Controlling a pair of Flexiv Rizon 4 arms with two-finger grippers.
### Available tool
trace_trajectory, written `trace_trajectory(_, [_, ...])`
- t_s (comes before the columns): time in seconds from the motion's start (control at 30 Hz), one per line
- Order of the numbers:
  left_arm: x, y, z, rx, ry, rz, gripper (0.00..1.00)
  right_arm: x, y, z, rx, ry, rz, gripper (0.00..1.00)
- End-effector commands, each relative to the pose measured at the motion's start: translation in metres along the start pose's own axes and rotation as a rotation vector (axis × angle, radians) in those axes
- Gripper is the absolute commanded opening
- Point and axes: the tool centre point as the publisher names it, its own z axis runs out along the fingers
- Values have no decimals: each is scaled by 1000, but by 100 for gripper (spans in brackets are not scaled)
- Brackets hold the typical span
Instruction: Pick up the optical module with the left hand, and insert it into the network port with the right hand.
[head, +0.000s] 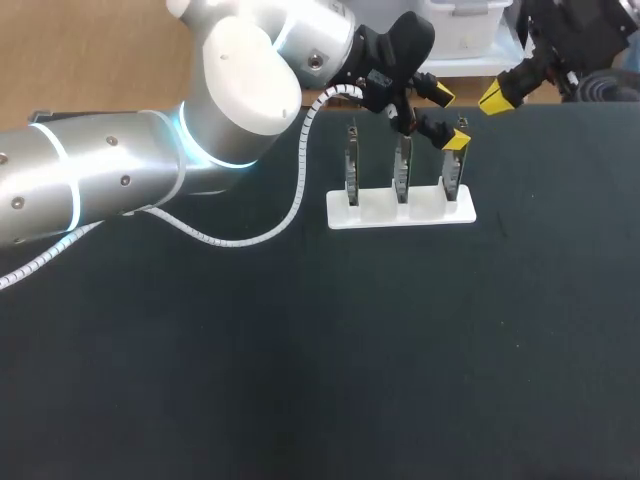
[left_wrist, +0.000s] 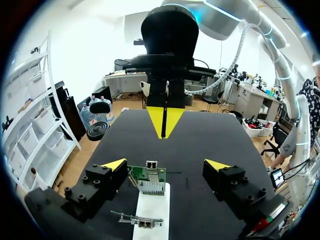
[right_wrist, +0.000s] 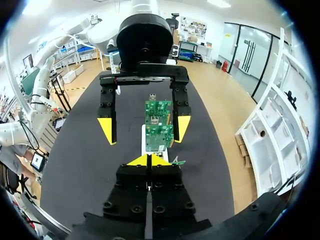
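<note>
A white stand holds three upright green circuit boards. My left gripper hangs open over the rightmost board, one yellow tip close to its top edge. In the left wrist view its gripper straddles a board carrying a metal module cage without touching it. My right gripper is shut with nothing in it, off beyond the stand's right end. The right wrist view has its gripper shut just short of the boards, with the left gripper's fingers on either side of them.
The dark table stretches in front of the stand. My left arm's white cable hangs low just left of the stand. The two grippers face each other at the stand's right end, close together.
</note>
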Motion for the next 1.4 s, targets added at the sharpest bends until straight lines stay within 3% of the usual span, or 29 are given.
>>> trace_trajectory(0.03, [0,1,1,1,0,1,100,-3,-6,4,-13,-5,-7,0])
trace_trajectory(0.97, [0,1,1,1,0,1,100,-9,-11,27,-65,-28,-19,0])
trace_trajectory(1.4, [0,1,1,1,0,1,100,-2,-8,31,-69,-28,6,0])
